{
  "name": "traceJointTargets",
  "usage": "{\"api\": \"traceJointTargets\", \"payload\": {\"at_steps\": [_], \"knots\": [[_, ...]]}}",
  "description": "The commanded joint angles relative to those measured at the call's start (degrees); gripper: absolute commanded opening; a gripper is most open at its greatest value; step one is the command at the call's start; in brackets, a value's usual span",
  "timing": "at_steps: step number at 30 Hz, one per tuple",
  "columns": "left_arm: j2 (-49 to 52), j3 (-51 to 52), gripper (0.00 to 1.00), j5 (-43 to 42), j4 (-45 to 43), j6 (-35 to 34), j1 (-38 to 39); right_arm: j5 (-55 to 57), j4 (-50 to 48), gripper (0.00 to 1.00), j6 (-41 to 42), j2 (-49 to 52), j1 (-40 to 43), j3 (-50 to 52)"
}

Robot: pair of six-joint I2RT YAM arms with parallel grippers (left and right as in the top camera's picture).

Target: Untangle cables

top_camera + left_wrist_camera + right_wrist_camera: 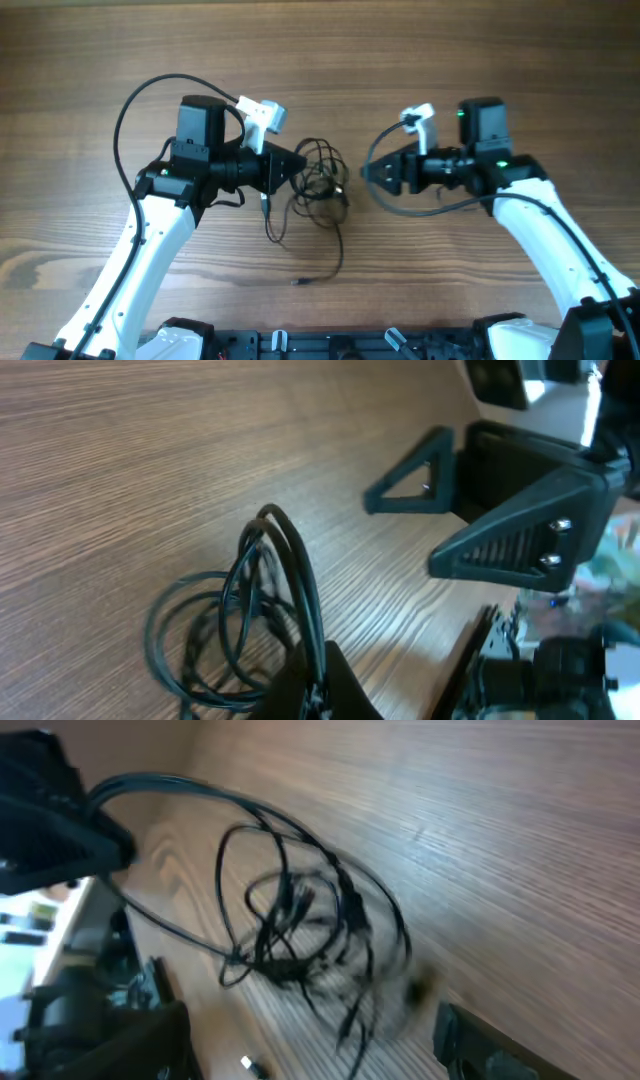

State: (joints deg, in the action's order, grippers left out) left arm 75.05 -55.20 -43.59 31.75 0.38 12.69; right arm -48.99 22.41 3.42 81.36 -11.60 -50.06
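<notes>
The left gripper's fingers are pinched together on a few looped strands of the cables. They hold those loops up off the table, and the rest of the knot lies just beyond the fingertips. Across the tangle, the right gripper faces it with fingers spread wide and nothing between them. One strand trails toward the robot's base and ends in a small plug. If the right fingers close on several strands, or on the loop already held, pulling apart would likely cinch the knot or drag the whole bundle.
</notes>
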Motion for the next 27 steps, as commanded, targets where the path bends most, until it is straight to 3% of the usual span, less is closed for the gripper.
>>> {"api": "traceJointTargets", "payload": {"at_steps": [1, 2, 3, 8, 13, 15, 17, 21, 23, 27], "knots": [[0.1, -0.2, 0.27, -2.9, 0.2, 5.2, -0.1, 9.5, -2.1, 0.82, 8.4, 0.9, -2.4, -0.9], [0.1, -0.2, 0.84, -1.3, 0.2, 4.9, -0.1, 11.1, -2.3, 0.84, 9.9, 1.6, -2.4, -0.9], [0.1, -0.2, 1.0, 2.1, 0.2, 3.0, -0.1, 12.6, -2.2, 0.85, 11.1, 2.2, -2.4, -0.9], [0.1, -0.2, 1.0, 23.2, 0.2, -14.7, -0.1, 12.4, -2.0, 0.85, 12.2, 5.2, -2.4, -0.9], [0.1, -0.2, 1.0, 30.2, 1.4, -22.2, -0.1, 3.8, -2.1, 0.72, 9.6, 5.5, -5.3, -0.9], [0.1, -0.2, 1.0, 39.4, 3.3, -31.0, -0.1, 3.2, -1.9, 0.66, 6.9, 5.4, -8.4, -0.9], [0.1, -0.2, 1.0, 44.8, 4.9, -37.7, -0.1, 4.8, -2.3, 0.67, 5.8, 5.4, -13.3, -0.9], [0.1, -0.2, 1.0, 44.5, 5.2, -40.3, -0.1, 17.2, -6.9, 0.62, 20.1, 6.1, -20.1, -0.9], [0.1, -0.2, 1.0, 44.5, 5.4, -40.3, -0.1, 17.0, -9.9, 0.56, 25.6, 7.5, -21.9, -0.9], [0.1, -0.2, 1.0, 44.6, 5.6, -40.3, -0.1, 16.2, -18.5, 0.56, 33.0, 13.9, -26.8, -0.9]]}}
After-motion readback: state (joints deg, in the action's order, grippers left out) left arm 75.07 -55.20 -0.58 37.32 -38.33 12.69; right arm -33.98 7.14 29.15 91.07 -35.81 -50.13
